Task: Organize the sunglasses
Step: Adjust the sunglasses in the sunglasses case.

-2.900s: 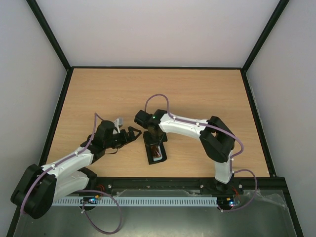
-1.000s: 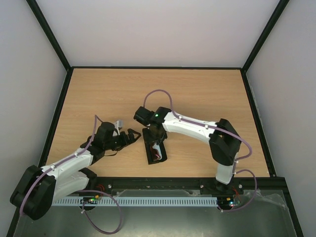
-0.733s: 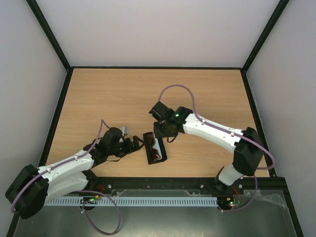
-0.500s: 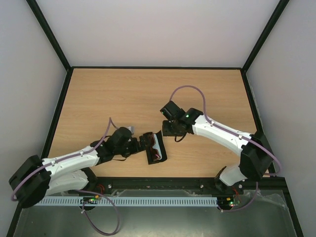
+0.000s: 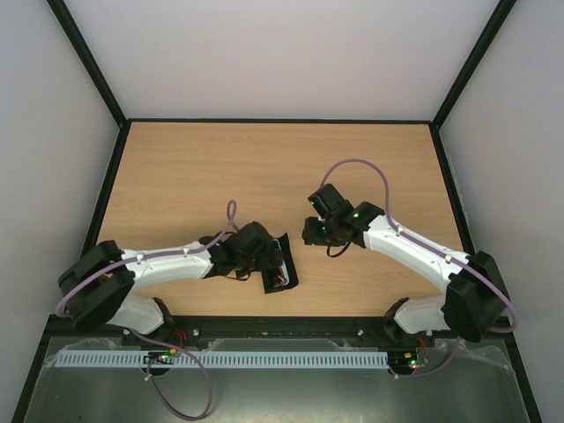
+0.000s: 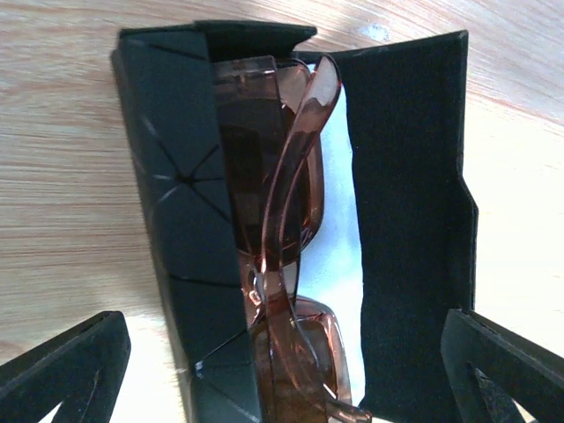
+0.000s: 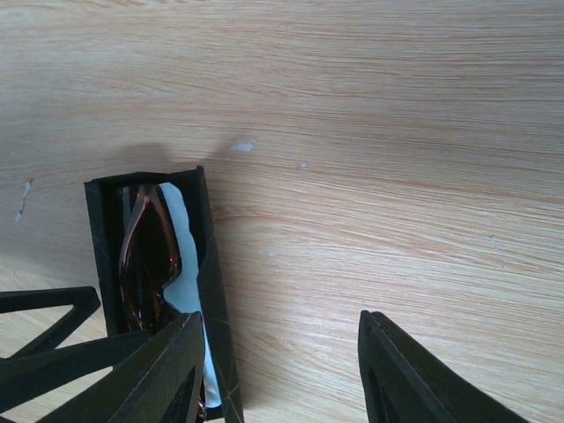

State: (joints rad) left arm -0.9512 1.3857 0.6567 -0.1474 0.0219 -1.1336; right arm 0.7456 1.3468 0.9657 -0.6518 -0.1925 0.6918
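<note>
- Nearest the arm bases, the black case (image 6: pixel 176 203) lies on the tabletop (image 5: pixel 264 167) close to its near edge, roughly midway between the two arms; its long axis runs near to far with a slight tilt.
- The sunglasses (image 6: pixel 264 176) are folded and lie inside the trough of the case, one brown temple arm crossing over the lenses; a pale cloth (image 6: pixel 348 264) sits beside and under them, which I take to be there to cushion the lenses.
- The flap (image 6: pixel 405 203) of the case stands open to one side, so the frame is exposed; I judge that the stowing is done and the closing is not yet.
- My left pincer (image 6: pixel 284 317) is spread wide and pinches nothing; one finger is outside the case wall and the other outside the open flap, so it straddles the whole case; I read that stance as set either to steady the case or to fold the flap over.
- A little farther out and to the right, my right pincer (image 7: pixel 280 319) is also spread, with only bare wood between its fingers; it hangs just beside the far end of the case without touching it, which leaves the left arm room to work.
- The risk I see is the raised temple arm; a flap pushed down onto it could catch or shift the frame, so the next move wants a slow, even press.
</note>
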